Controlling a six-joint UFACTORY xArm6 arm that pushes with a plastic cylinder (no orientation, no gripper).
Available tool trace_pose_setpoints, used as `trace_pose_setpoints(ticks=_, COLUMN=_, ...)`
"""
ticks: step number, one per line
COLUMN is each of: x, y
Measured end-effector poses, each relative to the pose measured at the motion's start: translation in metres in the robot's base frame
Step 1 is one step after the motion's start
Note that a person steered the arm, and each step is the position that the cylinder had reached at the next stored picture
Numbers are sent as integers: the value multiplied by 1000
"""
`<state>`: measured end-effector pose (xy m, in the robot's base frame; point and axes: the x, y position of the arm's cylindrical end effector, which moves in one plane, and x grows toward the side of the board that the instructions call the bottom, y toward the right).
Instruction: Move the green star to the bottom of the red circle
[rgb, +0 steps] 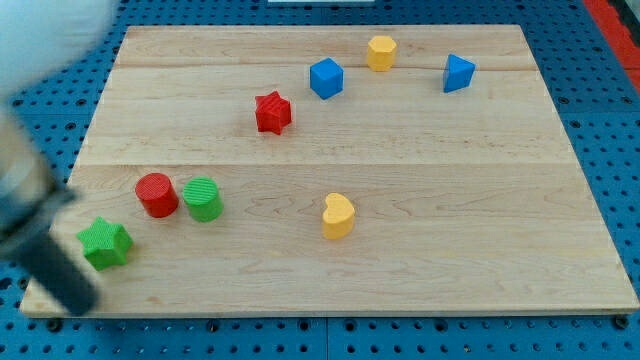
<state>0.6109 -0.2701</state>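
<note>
Blurred and dark, the rod crosses the view's bottom-left corner, and my tip (82, 303) seems to rest at the board's near-left edge, just below-left of the green star (105, 244); the blur hides whether they touch. It holds nothing. That star lies down-left of the red circle (156, 194), which stands just beside a green circle (202, 199). A yellow heart (338, 216) sits mid-board. Toward the view's top are a red star (272, 112), a blue cube (326, 77), a yellow hexagon (380, 52) and 1 more blue block (458, 72). The pale wooden board (470, 230) lies on blue pegboard (600, 110).
</note>
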Motion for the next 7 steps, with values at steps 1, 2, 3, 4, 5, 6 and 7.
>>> trace_pose_setpoints(ticks=1, x=-54, y=-14)
trace_pose_setpoints(ticks=2, x=-86, y=50)
trace_pose_setpoints(ticks=3, x=-39, y=88)
trace_pose_setpoints(ticks=4, x=-38, y=38)
trace_pose_setpoints(ticks=5, x=-2, y=1)
trace_pose_setpoints(ticks=6, x=8, y=18)
trace_pose_setpoints(ticks=7, x=8, y=100)
